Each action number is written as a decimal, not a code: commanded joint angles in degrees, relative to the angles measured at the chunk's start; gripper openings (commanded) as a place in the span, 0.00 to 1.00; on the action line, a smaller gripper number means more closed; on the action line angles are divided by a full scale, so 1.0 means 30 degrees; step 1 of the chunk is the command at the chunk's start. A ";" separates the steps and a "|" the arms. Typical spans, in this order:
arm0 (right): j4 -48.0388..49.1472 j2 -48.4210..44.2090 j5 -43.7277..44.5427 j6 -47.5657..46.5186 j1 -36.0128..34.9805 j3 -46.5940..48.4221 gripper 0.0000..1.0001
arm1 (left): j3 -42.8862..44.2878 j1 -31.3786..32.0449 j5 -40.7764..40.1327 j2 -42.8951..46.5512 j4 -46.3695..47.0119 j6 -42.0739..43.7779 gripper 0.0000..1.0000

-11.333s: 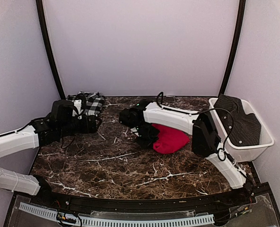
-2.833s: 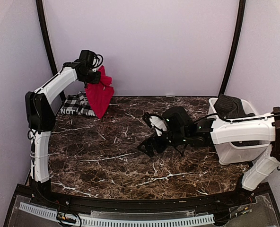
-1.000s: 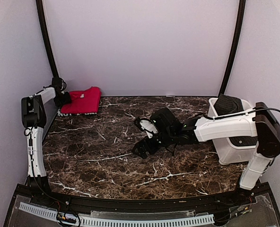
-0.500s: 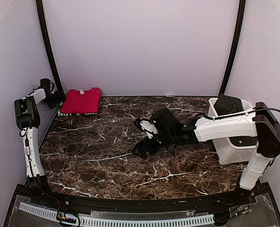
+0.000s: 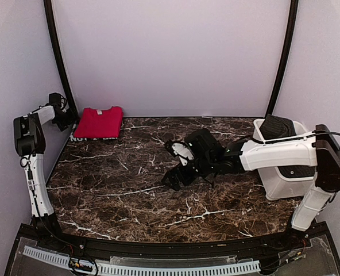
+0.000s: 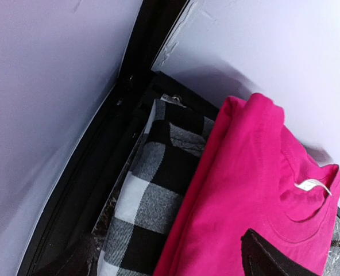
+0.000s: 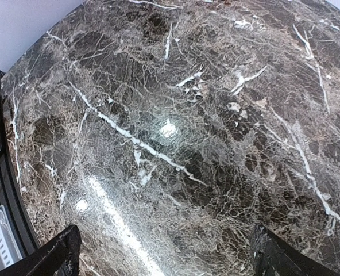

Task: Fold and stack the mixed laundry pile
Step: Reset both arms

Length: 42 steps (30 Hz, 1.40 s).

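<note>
Red shirt (image 5: 99, 122) lies folded flat at the far left corner of the marble table (image 5: 112, 190), close to the back wall. It sits on top of the checked cloth (image 6: 153, 190), whose black-and-white squares stick out from under its left edge in the left wrist view; from above, a strip of white lettering shows along the near edge of the stack. The shirt's collar and a small white label face up.

Left gripper (image 5: 64, 118) hangs just beside the stack, on its left, hard by the side wall and apart from the cloth. Its jaws are released: one dark fingertip (image 6: 267, 260) shows at the lower right of its wrist view, above the red shirt, with nothing clamped in it.

Right gripper (image 5: 174, 165) hovers low over the middle of the table, well apart from the stack. Its jaws are spread wide and hold nothing; its wrist view shows only bare brown marble with white veins between the two finger ends.

At the far right stands a white bin (image 5: 285, 184) with a dark ribbed cloth (image 5: 276, 126) in it, draped over its back rim.
</note>
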<state>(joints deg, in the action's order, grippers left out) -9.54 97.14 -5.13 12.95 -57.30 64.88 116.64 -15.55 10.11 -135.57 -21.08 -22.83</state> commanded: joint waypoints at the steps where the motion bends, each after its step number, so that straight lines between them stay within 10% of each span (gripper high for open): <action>1: 0.0109 -0.1777 0.0090 -0.0177 0.0822 -0.0142 0.99 | -0.0814 0.0846 -0.1489 0.3556 0.0395 0.1486 0.92; 28: -0.1526 -0.7960 -0.2899 -0.0896 0.9611 -0.0178 0.98 | -0.4603 1.0209 -0.4855 1.2424 -0.2746 0.3549 0.99; 42: 0.2529 -0.7746 -0.6890 0.2050 0.9528 -0.5734 0.99 | -1.4700 1.5051 -0.4642 1.5292 0.0157 0.0365 0.99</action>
<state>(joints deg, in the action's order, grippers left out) -8.95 73.28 -21.54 15.84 -28.71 49.95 79.48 27.44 -4.29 -93.80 -25.32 -16.97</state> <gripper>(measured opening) 0.986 0.989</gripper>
